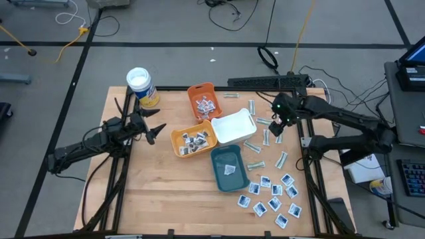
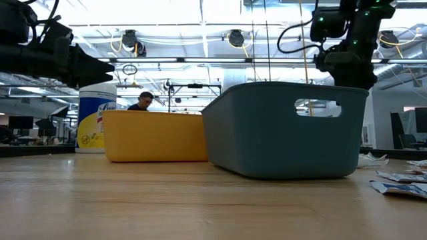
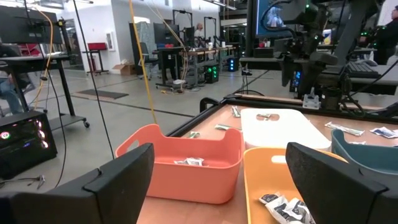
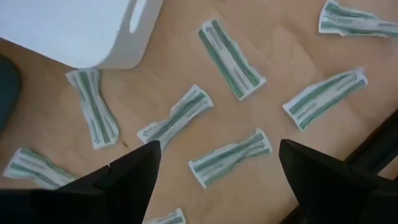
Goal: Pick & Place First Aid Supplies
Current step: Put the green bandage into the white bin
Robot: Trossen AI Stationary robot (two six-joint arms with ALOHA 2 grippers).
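pale grey-green strips (image 4: 231, 157) lie scattered on the table beside the white tray (image 1: 234, 127); your right gripper (image 4: 217, 180), fingers spread, hovers above. centre on one strip, descend squarely. left gripper (image 1: 154, 129) waits, spread.

High view: overhead, angled down on the whole table (image 1: 153, 199). Low view: tabletop level, close in front of the teal tray (image 2: 280, 133). Wrist views look past each arm's fingers; all share the trays.
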